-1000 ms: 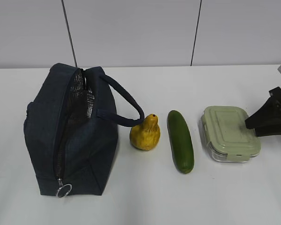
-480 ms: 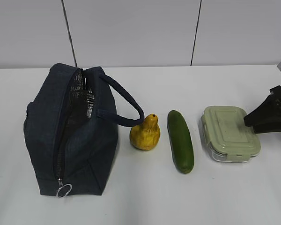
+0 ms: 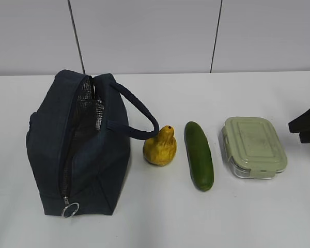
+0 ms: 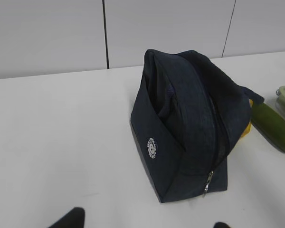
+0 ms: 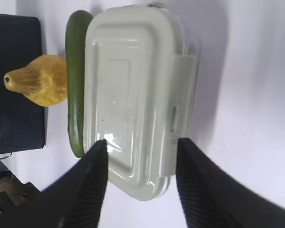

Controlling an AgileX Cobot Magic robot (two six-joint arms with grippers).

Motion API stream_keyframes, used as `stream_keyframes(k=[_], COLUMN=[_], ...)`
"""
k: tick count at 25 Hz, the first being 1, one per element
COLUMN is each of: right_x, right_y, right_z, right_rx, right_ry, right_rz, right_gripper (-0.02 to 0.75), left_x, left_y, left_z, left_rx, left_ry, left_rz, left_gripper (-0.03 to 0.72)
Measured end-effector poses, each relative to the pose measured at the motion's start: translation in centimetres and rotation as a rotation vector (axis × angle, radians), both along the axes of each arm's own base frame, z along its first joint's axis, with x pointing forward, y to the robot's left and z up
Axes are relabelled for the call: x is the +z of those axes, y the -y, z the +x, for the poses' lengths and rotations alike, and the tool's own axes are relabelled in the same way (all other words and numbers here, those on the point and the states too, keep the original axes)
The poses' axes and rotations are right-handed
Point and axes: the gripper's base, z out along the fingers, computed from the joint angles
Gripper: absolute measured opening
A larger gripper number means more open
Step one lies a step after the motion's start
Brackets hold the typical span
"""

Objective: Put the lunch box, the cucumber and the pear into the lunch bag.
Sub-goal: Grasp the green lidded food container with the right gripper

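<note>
While its jaws gape, the right gripper (image 5: 138, 147) hovers to the right of the lunch box (image 5: 133, 90).

table: plain white top (image 3: 160, 222), smooth, fills the whole lower part of the shot
wall: pale grey panels (image 3: 144, 31) behind it; thin dark vertical seams (image 3: 76, 36) between panels
</note>
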Motion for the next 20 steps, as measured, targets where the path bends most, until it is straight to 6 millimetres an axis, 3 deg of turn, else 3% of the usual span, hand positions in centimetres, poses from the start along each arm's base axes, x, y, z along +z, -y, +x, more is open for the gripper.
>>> stream_keyframes(k=[4, 7, 20], right_x=[-0.1, -0.4, -3.9], right_y=[0.5, 0.4, 0.6], right_z=[0.0, 0.1, 0.6], right_rx=[-0.003, 0.003, 0.016], right_ry=[0.022, 0.034, -0.015], right_rz=[0.001, 0.013, 0.064], right_gripper=[0.517, 0.557, 0.569], left_x=[0.0, 0.0, 0.0], left_y=[0.0, 0.0, 0.0], left_z=[0.0, 0.0, 0.0], left_rx=[0.000, 0.000, 0.000], left_ry=[0.000, 0.000, 0.000], left_rz=[0.000, 0.000, 0.000], left_gripper=[0.466, 0.466, 0.466])
